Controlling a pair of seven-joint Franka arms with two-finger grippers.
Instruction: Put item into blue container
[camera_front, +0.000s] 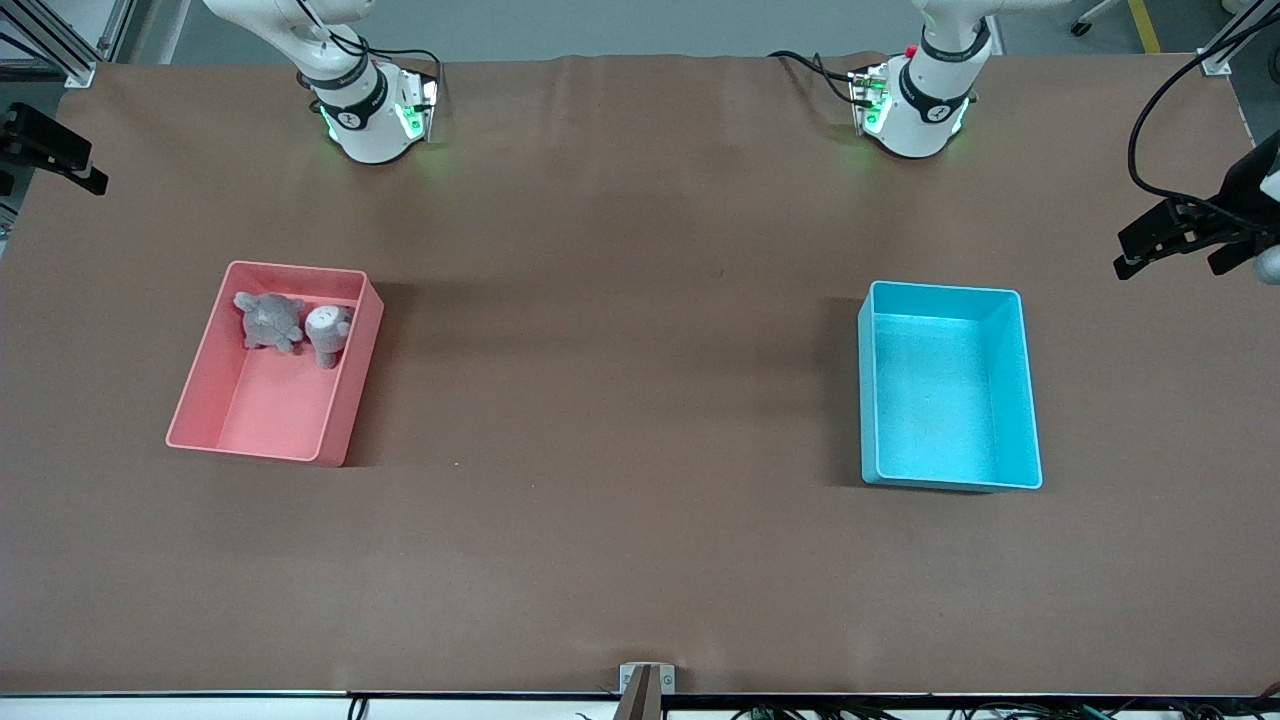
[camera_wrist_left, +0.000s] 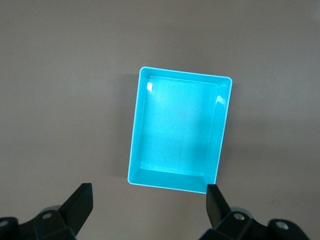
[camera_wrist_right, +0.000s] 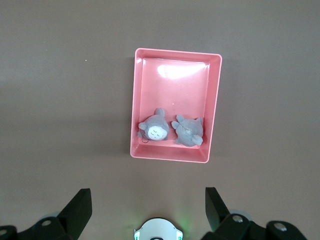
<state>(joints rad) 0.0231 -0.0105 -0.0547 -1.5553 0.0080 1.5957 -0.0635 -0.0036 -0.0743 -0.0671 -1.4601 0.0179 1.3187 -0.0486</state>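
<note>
Brown paper covers the tabletop (camera_front: 620, 500). The blue container (camera_front: 1010, 400) sits toward the left arm's end of the tabletop, and only its bare floor shows inside. A pink bin (camera_front: 200, 400) sits toward the right arm's end, well apart from the blue one.

Two small gray plush toys lie side by side in the pink bin, at the end of it farther from the front camera. One gray toy (camera_front: 268, 320) lies face down, so its face is hidden. The other gray toy (camera_front: 328, 333) shows a white face with closed, curved eyes.

Both arms wait high up. In the front view only their bases and grippers show, and the rest is cut off at the edges.

The left gripper (camera_wrist_left: 149, 200) hangs over the blue container with its fingers (camera_wrist_left: 80, 202) spread wide and holding nothing. The right gripper (camera_wrist_right: 149, 202) hangs over the pink bin with its fingers (camera_wrist_right: 80, 207) wide too, also holding nothing. Only the dark tips of the fingers show in each wrist view.
</note>
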